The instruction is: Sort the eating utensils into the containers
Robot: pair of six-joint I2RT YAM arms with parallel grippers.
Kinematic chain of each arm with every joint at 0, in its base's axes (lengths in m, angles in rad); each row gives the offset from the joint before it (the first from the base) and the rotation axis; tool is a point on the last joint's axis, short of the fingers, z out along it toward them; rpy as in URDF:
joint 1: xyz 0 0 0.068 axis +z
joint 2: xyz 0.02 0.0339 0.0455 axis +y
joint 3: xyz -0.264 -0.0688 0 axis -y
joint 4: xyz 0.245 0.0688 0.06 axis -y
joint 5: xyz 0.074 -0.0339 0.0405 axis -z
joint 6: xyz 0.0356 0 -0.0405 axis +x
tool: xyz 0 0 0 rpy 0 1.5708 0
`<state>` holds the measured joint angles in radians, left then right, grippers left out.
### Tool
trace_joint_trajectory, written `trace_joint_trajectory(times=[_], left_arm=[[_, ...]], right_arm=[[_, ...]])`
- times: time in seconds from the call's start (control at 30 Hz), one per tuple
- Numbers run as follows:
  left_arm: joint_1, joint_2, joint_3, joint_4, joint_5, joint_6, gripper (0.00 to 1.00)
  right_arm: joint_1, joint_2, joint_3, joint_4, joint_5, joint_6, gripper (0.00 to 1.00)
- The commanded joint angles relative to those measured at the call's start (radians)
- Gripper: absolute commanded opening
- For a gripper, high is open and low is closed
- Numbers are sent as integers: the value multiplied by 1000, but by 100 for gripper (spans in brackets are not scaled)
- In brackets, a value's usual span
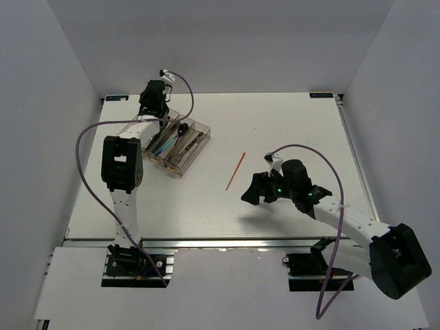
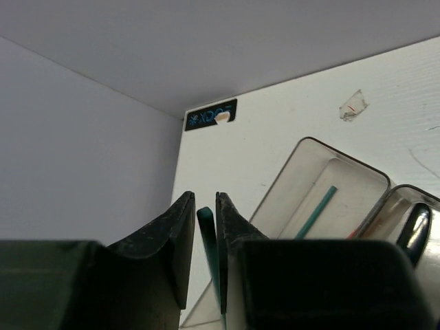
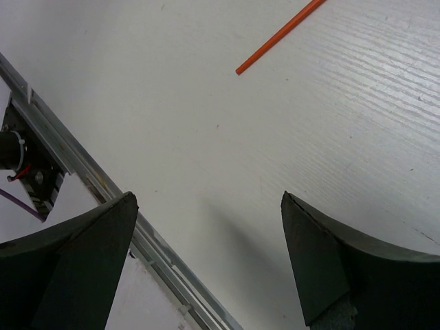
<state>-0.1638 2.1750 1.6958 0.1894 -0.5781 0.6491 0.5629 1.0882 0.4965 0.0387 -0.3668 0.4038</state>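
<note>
Left jaws are pinched down to a sliver, and in that sliver sits a green chopstick, clamped between the two fingers. Just past the tips is the tray. Its end compartment holds a second green chopstick lying along its length, and the next compartment over shows a dark spoon. From above, the left jaws hang over the tray's far end, toward the back left of the desk.

Over to the right jaws: spread wide, nothing between them, touching nothing, hovering above bare desk near the front rail. An orange chopstick lies flat on the desk just ahead of them. In the top view it sits between the tray and the right jaws, apart from both.
</note>
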Motion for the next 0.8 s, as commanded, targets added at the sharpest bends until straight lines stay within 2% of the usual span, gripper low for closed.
trace_joint_trajectory(times=[0.0,0.03,0.1,0.13,0.17,0.27,0.37,0.43,0.47,0.53,0.57,0.6,0.63,0.77], left_arm=[[6,-4,-18,51,34,-46,30],[4,-6,-22,51,31,-52,37],[6,-33,-54,67,18,-77,49],[4,-47,-62,71,2,-92,55],[4,-61,-65,67,-9,-130,64],[4,-148,-79,32,-28,-236,79],[6,-263,-82,-50,-20,-368,83],[4,-367,-88,-135,-5,-457,86],[4,-409,-102,-163,39,-558,88],[4,-548,-143,-221,117,-652,89],[4,-601,-212,-231,168,-746,90],[4,-654,-253,-234,264,-775,95],[3,-709,-296,-251,303,-801,98],[1,-1060,-554,-257,472,-900,98]], right_arm=[[-3,35,63,53,17,-5,90],[-3,42,73,50,29,-2,89],[11,93,106,23,153,4,89],[20,119,172,-43,204,0,89],[31,154,209,-92,327,-2,89],[64,298,348,-190,532,44,89],[92,409,442,-232,707,134,89],[98,498,496,-258,753,202,89],[101,533,560,-291,772,217,89],[117,645,641,-351,808,259,89],[126,682,683,-385,875,304,89],[150,744,758,-445,902,323,89],[160,772,796,-474,922,338,89],[209,880,941,-566,994,391,89]])
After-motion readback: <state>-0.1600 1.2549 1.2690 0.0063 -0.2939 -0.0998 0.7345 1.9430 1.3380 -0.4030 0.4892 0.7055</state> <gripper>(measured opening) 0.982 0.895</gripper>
